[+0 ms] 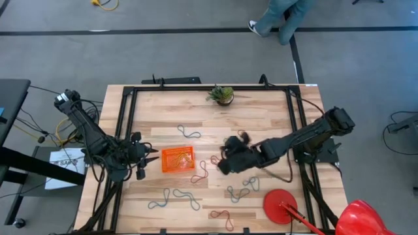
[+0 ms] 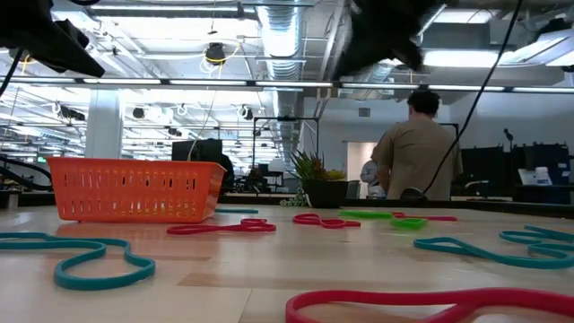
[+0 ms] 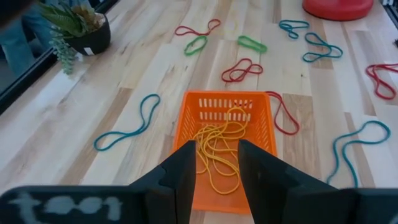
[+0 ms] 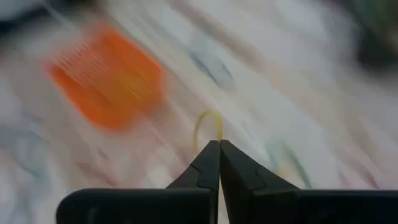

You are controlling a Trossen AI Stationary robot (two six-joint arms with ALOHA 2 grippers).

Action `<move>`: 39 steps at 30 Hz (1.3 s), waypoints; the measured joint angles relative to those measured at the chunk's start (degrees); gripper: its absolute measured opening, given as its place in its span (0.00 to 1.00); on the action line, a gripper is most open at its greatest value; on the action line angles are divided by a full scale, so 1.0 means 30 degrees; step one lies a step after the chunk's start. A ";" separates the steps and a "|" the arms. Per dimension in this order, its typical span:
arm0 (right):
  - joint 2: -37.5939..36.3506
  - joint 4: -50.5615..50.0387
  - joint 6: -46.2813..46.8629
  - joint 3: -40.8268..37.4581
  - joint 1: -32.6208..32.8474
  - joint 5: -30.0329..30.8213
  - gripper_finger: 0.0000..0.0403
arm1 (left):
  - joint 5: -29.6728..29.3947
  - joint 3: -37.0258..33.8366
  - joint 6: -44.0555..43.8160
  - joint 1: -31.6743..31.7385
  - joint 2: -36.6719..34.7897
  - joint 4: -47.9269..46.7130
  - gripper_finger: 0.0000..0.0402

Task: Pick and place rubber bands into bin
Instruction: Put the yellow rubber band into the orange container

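Observation:
The orange mesh bin (image 1: 177,158) sits left of the table's middle, with yellow rubber bands (image 3: 219,152) lying in it. Red, blue and green rubber bands (image 1: 241,191) lie scattered on the wood around it. My right gripper (image 4: 219,143) hovers right of the bin (image 4: 102,78), above the table (image 1: 221,164), shut on a yellow band. My left gripper (image 3: 217,155) is open and waits at the bin's left end (image 1: 149,156), touching nothing. In the low view the bin (image 2: 134,188) stands on the table and the right arm (image 2: 377,36) hangs dark overhead. My right gripper pinches a yellow rubber band between its two shut fingertips; a small loop of the band (image 4: 208,124) sticks out beyond the tips. The band is lifted clear of the table. The view is blurred, so the rest of the band cannot be told.
A potted plant (image 1: 222,95) stands at the far edge. A flat red disc (image 1: 281,205) lies near the right front corner. A black frame runs along the table's edges. A person (image 2: 417,148) stands beyond the table. A blue rubber band lies between bin and plant.

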 joint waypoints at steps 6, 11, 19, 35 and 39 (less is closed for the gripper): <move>0.1844 1.3375 -0.9178 0.0064 -0.0800 -0.3199 0.00 | -0.0155 0.0000 0.0000 0.0000 0.0020 -0.0007 0.28; 0.4284 1.6806 -1.1047 0.0535 -0.1677 -0.4711 0.00 | -0.0151 -0.0019 -0.0015 0.0000 0.0026 0.0009 0.28; 0.8189 1.5669 -0.9707 0.3346 -0.3090 -0.6749 0.00 | -0.0273 -0.0044 -0.0080 0.0000 0.0038 -0.0039 0.28; 1.0460 0.4089 -0.7073 0.9038 -0.3208 -0.7807 0.00 | -0.0369 -0.0066 0.0036 0.0000 0.0031 -0.0177 0.28; 1.0059 0.3759 -0.7194 0.9158 -0.2491 -0.7814 0.00 | -0.0365 -0.0066 0.0036 0.0000 0.0031 -0.0188 0.28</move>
